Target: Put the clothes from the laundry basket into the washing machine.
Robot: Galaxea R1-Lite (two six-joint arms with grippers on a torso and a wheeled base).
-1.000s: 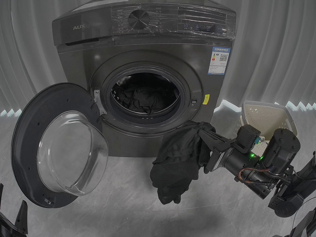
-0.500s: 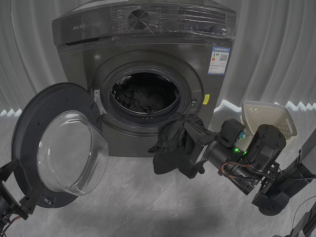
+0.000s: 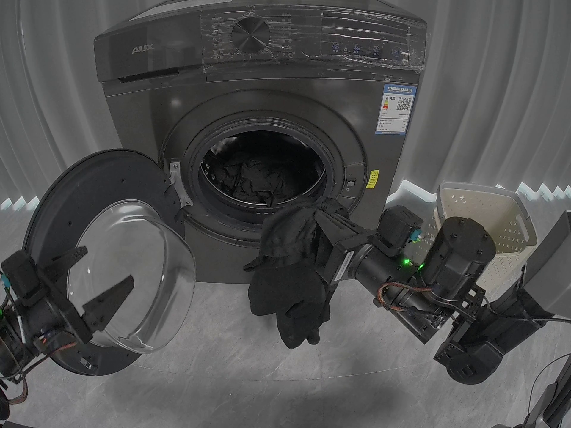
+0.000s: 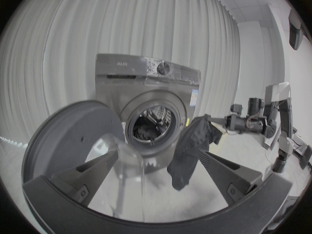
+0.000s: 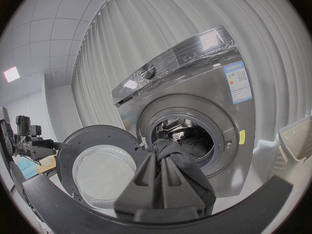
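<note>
– So, nearest first: how does the left gripper (image 3: 110, 264) stand?
– Spread wide and holding nothing. It sits low on the left, in front of the open door (image 3: 89, 185) and its glass bowl (image 3: 137, 280).
– And the right gripper (image 3: 324, 218)?
– Clamped tight on a black garment (image 3: 285, 274). It grips a bunched upper part, and the rest hangs loose below, clear of the floor (image 3: 208, 358).
– Where is that garment relative to the washing machine (image 3: 262, 78)?
– Just in front of the lower right rim of the round opening (image 3: 339, 167), outside the drum. In the right wrist view the fingers (image 5: 148, 176) sit side by side, with cloth bulging above and beside them.
– Anything inside the drum?
– Dark clothes (image 3: 262, 170) lie heaped in it.
– And the laundry basket (image 3: 493, 215)?
– Pale and perforated. It stands to the right of the machine, behind the right arm. I cannot tell what it holds.
– Behind it all?
– A light pleated curtain (image 3: 488, 90) runs across the back.
</note>
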